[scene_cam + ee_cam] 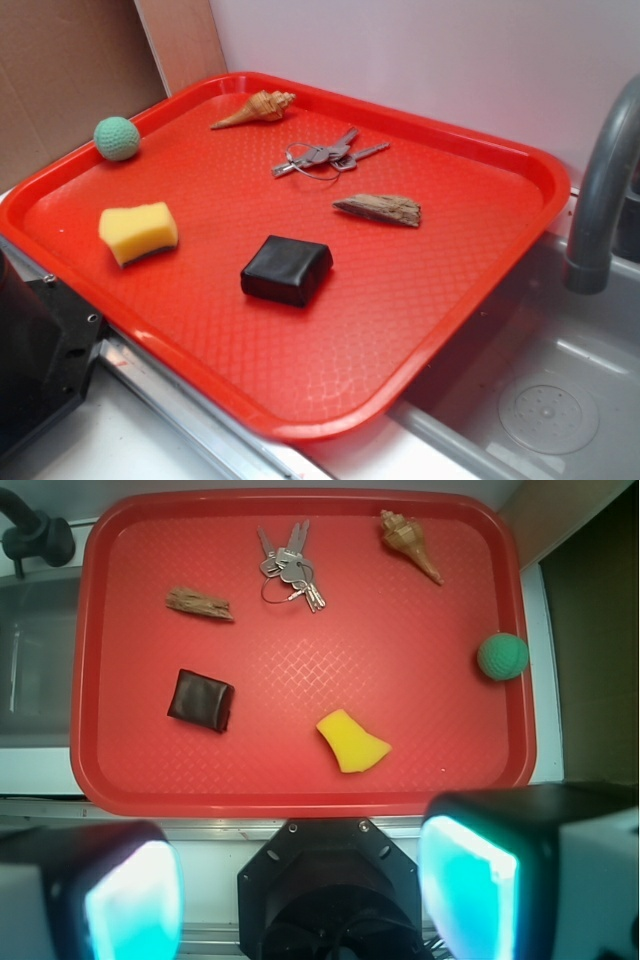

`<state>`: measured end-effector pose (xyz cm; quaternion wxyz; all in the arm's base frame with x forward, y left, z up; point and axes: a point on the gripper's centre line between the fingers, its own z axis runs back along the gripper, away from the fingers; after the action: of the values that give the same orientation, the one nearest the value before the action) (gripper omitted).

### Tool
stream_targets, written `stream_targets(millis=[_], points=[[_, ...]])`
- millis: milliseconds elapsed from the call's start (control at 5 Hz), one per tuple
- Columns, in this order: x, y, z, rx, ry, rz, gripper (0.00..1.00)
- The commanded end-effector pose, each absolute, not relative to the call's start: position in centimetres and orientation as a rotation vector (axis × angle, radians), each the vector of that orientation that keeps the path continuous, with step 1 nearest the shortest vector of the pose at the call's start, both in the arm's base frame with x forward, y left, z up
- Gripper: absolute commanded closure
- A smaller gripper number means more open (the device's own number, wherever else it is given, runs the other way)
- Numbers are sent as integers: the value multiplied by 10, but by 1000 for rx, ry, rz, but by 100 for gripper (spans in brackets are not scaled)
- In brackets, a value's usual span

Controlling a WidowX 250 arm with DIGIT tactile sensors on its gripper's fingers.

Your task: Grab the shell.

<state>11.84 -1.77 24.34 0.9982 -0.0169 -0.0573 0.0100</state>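
Note:
The shell (pixel 257 108) is a small tan-orange spiral conch lying on the red tray (pixel 330 400) near its far rim, thin point to the left. In the wrist view the shell (pixel 407 542) lies at the tray's upper right. My gripper (pixel 300 895) is high above and short of the tray's near edge, over the robot base. Its jaws stand wide apart with nothing between them; the blurred fingertips (pixel 468 895) glow cyan. The gripper does not show in the exterior view.
On the tray lie a bunch of keys (pixel 330 156), a splintered wood piece (pixel 380 209), a black block (pixel 286 269), a yellow sponge (pixel 138 233) and a green ball (pixel 117 138). A grey faucet (pixel 600 200) and sink (pixel 540 400) are at the right. The black robot base (pixel 40 350) is at the left front.

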Motion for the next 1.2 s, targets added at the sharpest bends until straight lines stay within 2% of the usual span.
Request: stream_targets(millis=[0, 400, 600, 800, 1000], points=[[118, -18, 243, -34, -115, 20, 0], [190, -30, 233, -8, -112, -5, 0], [226, -21, 215, 52, -101, -134, 0], [265, 20, 189, 105, -71, -389, 0], [284, 59, 173, 143, -59, -642, 0]])
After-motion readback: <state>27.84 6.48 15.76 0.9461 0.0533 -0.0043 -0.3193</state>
